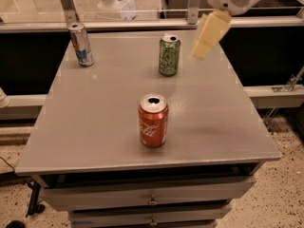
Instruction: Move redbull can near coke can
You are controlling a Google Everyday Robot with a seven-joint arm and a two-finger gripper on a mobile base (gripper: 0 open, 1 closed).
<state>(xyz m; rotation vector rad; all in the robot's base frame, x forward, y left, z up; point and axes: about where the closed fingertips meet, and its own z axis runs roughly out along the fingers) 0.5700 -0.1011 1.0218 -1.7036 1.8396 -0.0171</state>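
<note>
The redbull can (81, 44), slim, silver and blue, stands upright at the far left corner of the grey table (95, 122). The coke can (153, 120), red with white script, stands upright near the table's front middle. My gripper (209, 32), cream-coloured, hangs from the arm at the top right, above the table's far right part, just right of the green can and well apart from the redbull can.
A green can (169, 55) stands upright at the far middle of the table. A metal rail with glass (142, 23) runs behind the table. Drawers (152, 201) sit below the front edge. Speckled floor lies to the right.
</note>
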